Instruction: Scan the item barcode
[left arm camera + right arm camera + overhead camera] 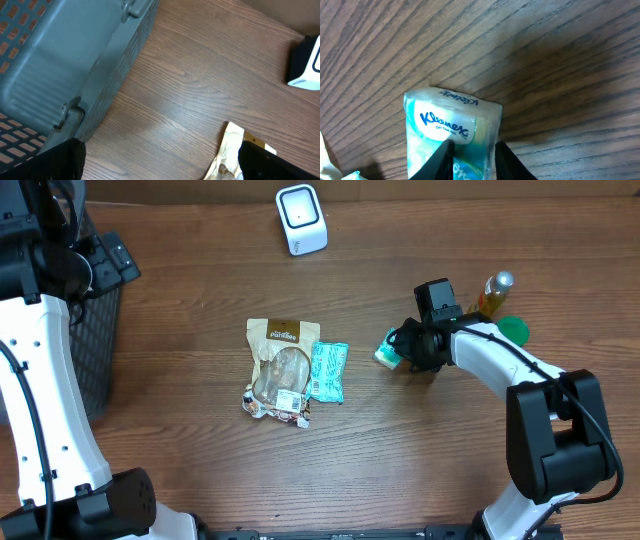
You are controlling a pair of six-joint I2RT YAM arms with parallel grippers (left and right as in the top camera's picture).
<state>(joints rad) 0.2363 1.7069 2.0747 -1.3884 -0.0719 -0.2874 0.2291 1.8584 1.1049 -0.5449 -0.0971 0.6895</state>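
**benchrat:** Top-down view first. Why's the right tool (400, 348) parked so far from the white box-shaped barcode scanner (301, 218)?

**yam_fan:** Because the item's over there. The small teal-and-white Kleenex tissue pack (386, 352) is on the wooden bench (180, 470) right of centre, near the amber bottle with a silver cap (495, 288) and well apart from the scanner. My guess: grab first, carry after. The brown-and-gold snack pouch (278, 370) and second teal tissue packet (328, 370) lie touching mid-bench, nothing gripping them.

**benchrat:** Left wrist view?

**yam_fan:** Left tool (160, 170) is spread wide with nothing in it, hanging beside the grey slatted plastic crate (75, 65). Reads to me as parked clear of the action.

**benchrat:** And the right wrist one?

**yam_fan:** Fingers (437, 162) are over the Kleenex pack, set narrow and still closing. The pack looks like it's down on the wood. One finger is in front of the printed face, which I'd say matters, since a barcode has to face the scanner. Can't spot a barcode anywhere though.
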